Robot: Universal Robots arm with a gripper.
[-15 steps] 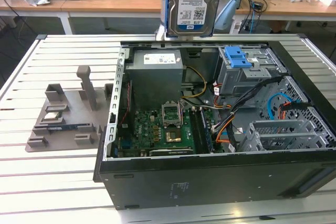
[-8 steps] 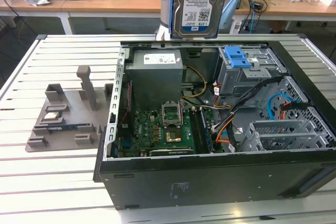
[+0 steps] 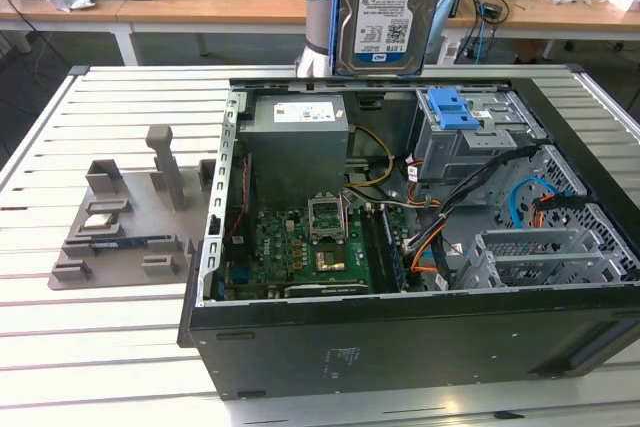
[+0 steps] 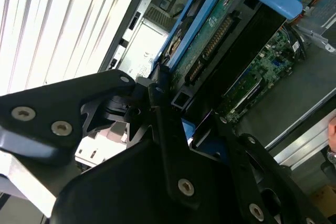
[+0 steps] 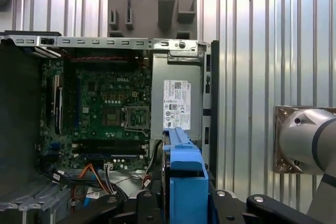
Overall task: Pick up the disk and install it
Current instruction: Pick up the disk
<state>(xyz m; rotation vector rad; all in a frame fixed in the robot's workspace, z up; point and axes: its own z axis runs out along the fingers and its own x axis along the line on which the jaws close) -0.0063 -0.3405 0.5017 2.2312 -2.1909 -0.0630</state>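
Disk (image 3: 385, 12), upright and clamped in the claw (image 5: 182, 203), hangs at the exterior view's twelve o'clock over the open computer case (image 3: 400, 342).

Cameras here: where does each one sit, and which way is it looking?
Exterior view: off the arm, looking down at a slant on the open case on the table; part of the arm shows behind the raised disk.
Second wrist view: at the wrist, looking along the gripper, shut on the disk, toward the case below.
First wrist view: at the wrist, looking straight down into the case; gripper parts and an arm joint show.
Shared: both wrist views show the disk's blue bracket; all three show the case.
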